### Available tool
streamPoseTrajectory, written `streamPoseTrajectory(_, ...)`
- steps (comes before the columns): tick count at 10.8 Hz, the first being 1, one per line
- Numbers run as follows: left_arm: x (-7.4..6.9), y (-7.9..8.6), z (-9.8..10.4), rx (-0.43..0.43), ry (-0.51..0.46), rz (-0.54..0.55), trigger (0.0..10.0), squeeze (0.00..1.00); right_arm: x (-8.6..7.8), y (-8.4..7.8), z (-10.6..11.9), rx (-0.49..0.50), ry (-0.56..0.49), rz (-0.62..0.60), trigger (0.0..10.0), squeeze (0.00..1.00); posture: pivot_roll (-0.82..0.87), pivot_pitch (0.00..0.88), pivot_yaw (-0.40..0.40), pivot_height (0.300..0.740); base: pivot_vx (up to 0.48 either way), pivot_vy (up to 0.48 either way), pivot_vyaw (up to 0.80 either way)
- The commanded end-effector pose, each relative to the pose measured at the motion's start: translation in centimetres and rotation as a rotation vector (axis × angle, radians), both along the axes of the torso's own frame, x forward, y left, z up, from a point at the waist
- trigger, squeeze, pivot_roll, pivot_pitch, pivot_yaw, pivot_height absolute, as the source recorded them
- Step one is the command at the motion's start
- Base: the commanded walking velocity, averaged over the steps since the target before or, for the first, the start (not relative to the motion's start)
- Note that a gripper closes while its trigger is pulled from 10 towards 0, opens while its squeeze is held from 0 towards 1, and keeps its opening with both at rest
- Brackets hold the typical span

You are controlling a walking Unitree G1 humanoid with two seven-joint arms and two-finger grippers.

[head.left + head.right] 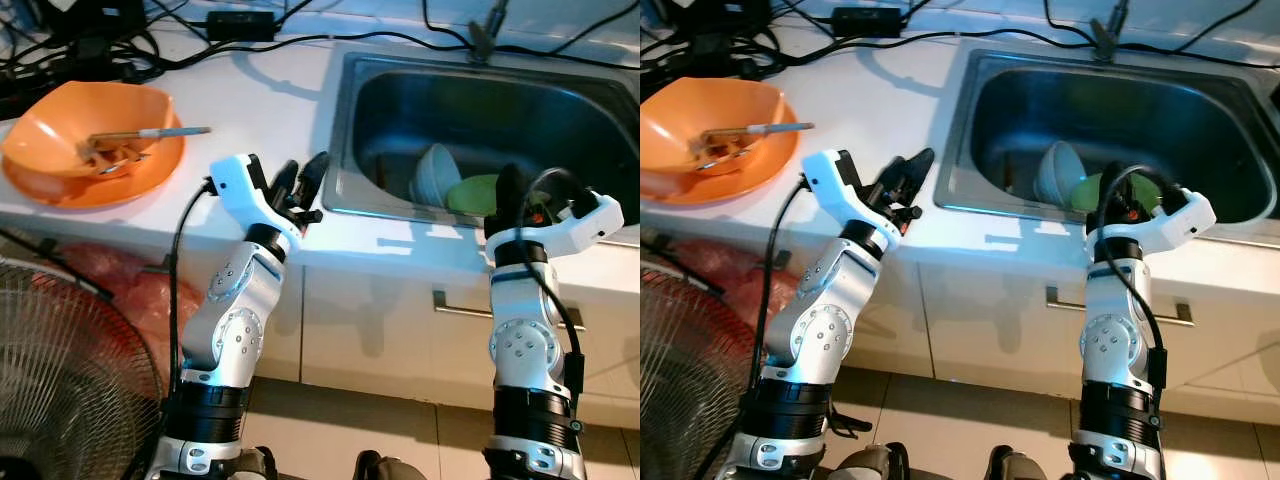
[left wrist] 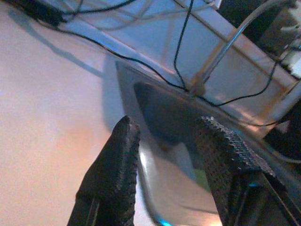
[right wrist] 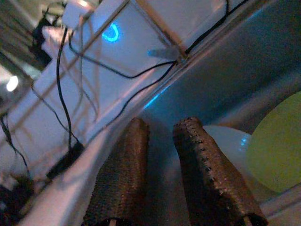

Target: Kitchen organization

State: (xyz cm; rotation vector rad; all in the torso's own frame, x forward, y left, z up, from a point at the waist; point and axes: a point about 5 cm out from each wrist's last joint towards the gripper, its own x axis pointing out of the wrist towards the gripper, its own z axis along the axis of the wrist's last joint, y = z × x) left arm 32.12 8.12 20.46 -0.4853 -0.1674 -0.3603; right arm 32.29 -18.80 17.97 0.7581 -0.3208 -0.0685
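The right gripper [image 1: 507,190], fingers narrowly parted and empty, hangs over the sink [image 1: 345,130] rim; just beyond it lie a white bowl [image 1: 435,172] and a green plate [image 1: 474,192]. Both look rigid, slick, breakable: pinch a rim. The left gripper [image 1: 300,180] is partly open above the bench [image 1: 270,100].

Left gripper [image 1: 303,176] jaws parted, right gripper [image 3: 162,141] jaws near-closed

An orange bowl [image 1: 715,140] holding utensils is seen at the far left of the white worktop [image 1: 880,95]. A white bowl [image 1: 1060,172] and a green dish [image 1: 1110,190] are seen in the steel sink [image 1: 970,150]. The left hand [image 1: 908,172] is held over the worktop's near edge, fingers parted; the right hand [image 1: 1118,185] is held at the sink's near rim.
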Motion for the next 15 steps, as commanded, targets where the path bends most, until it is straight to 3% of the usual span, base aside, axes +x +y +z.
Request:
streamPoseTrajectory(1, 0.0, -0.1, 0.2, 0.050, -0.028, 0.022, 10.0, 0.00, -0.2, 0.1, -0.1, -0.084, 0.005, -0.004, 10.0, 0.00, 0.03, 0.137, -0.004, 0.740, 0.000, 0.000, 0.00)
streamPoseTrajectory(2, 0.1, 0.4, 0.2, 0.121, -0.059, 0.065, 10.0, 0.00, -0.1, 0.4, 0.1, -0.220, 0.007, -0.012, 10.0, 0.00, 0.03, 0.143, -0.007, 0.740, 0.000, 0.000, 0.00)
streamPoseTrajectory(3, 0.2, 0.6, -0.2, 0.256, -0.091, 0.100, 10.0, 0.00, -0.2, 0.5, -0.2, -0.359, 0.023, -0.044, 10.0, 0.00, 0.03, 0.147, -0.009, 0.740, 0.000, 0.000, 0.00)
streamPoseTrajectory(5, 0.3, 1.0, -0.9, 0.329, -0.096, 0.121, 10.0, 0.00, -0.2, 0.7, -0.4, -0.471, 0.024, -0.052, 10.0, 0.00, 0.03, 0.152, -0.009, 0.740, 0.000, 0.000, 0.00)
streamPoseTrajectory(6, 0.3, 1.2, -0.8, 0.361, -0.123, 0.146, 10.0, 0.00, -0.3, 0.3, 0.0, -0.472, 0.003, -0.075, 10.0, 0.00, 0.03, 0.152, -0.009, 0.740, 0.000, 0.000, 0.00)
streamPoseTrajectory(10, 0.2, 2.1, -1.3, 0.449, -0.172, 0.223, 10.0, 0.00, -0.7, -0.8, 0.6, -0.656, -0.034, -0.141, 10.0, 0.00, 0.03, 0.160, -0.008, 0.740, 0.000, 0.000, 0.00)
streamPoseTrajectory(15, 0.3, 2.8, -1.6, 0.481, -0.194, 0.271, 10.0, 0.00, -0.8, -1.5, 0.3, -0.661, -0.021, -0.169, 10.0, 0.00, 0.03, 0.164, -0.008, 0.740, 0.000, 0.000, 0.00)
